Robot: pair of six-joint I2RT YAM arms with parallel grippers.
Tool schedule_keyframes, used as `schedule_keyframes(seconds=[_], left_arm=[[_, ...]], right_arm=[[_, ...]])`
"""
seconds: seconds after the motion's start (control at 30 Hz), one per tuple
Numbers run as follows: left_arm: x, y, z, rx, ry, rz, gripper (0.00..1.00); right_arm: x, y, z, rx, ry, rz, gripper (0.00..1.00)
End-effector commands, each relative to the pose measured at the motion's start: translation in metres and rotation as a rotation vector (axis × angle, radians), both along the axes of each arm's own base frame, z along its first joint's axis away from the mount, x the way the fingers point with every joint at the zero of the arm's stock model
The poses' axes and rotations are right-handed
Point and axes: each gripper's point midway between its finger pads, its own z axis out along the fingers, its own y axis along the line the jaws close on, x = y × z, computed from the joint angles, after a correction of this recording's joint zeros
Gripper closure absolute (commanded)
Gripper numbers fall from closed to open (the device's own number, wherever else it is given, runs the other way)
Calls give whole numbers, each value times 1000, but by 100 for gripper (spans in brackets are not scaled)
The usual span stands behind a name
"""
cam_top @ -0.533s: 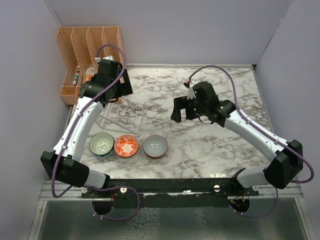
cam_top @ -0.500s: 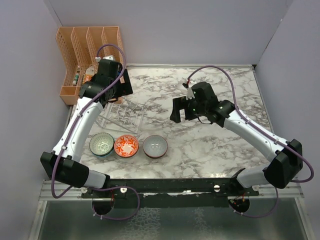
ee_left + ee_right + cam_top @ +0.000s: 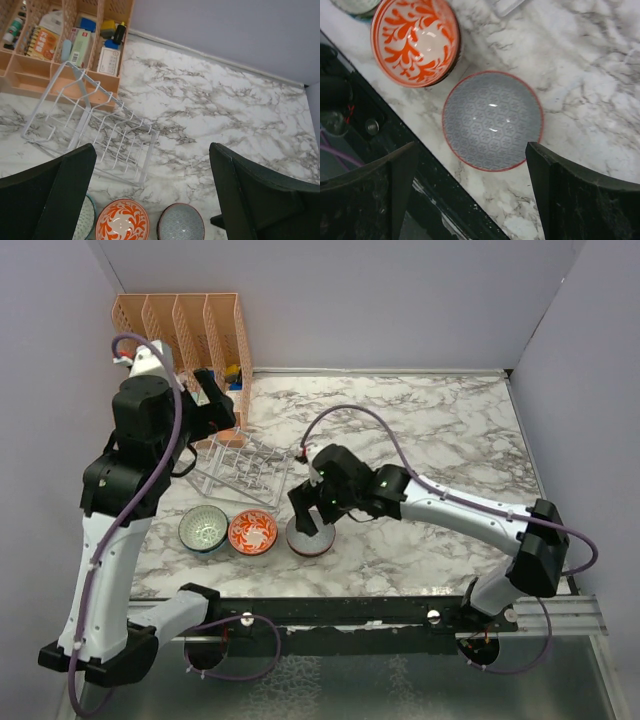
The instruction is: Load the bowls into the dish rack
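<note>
Three bowls stand in a row near the table's front edge: teal-green bowl (image 3: 203, 529), orange-red bowl (image 3: 252, 532) and grey-blue bowl (image 3: 306, 544). The clear dish rack (image 3: 240, 468) lies just behind them with nothing in it. My right gripper (image 3: 312, 508) hangs open directly over the grey-blue bowl (image 3: 492, 120), which shows between its fingers from above; whether they touch it I cannot tell. The orange-red bowl (image 3: 415, 40) sits beside it. My left gripper (image 3: 208, 405) is open and raised high in front of the dish rack (image 3: 95, 130), holding nothing.
An orange slotted file organizer (image 3: 180, 325) with small items in it stands at the back left corner, touching the rack's far side. The black front rail (image 3: 350, 100) runs right beside the bowls. Grey walls close the table on three sides.
My right gripper has swung from mid-table to the near left, over the grey-blue bowl. The left arm has lifted up and back from the rack.
</note>
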Motion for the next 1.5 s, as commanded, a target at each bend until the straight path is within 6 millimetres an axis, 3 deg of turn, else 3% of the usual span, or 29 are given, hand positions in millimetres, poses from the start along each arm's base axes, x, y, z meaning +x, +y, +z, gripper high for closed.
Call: schedule_keyframes(seconds=[0.0, 0.2, 0.27, 0.53, 0.67, 1.0, 1.2, 1.27, 1.47], left_arm=[[-35, 34, 29, 23, -62, 121, 1], [-61, 51, 36, 55, -70, 160, 1], [-68, 53, 35, 55, -69, 166, 1], [-85, 59, 45, 34, -109, 176, 1], [-91, 61, 49, 25, -121, 182, 1], [-89, 61, 46, 25, -113, 186, 1], [-86, 62, 43, 27, -111, 193, 1], [-86, 61, 42, 27, -108, 193, 1], [-86, 63, 41, 31, -105, 199, 1]], right_arm=[[-33, 27, -17, -88, -9, 98, 14], [-56, 52, -38, -155, 21, 173, 25], [-55, 56, -46, -179, 29, 174, 26], [-45, 55, -70, -266, 32, 122, 51], [-45, 59, -76, -277, 37, 145, 53], [-45, 59, -93, -305, 47, 156, 53], [-48, 60, -104, -332, 68, 179, 65], [-46, 58, -103, -337, 59, 167, 76], [-45, 60, -87, -330, 52, 177, 84]])
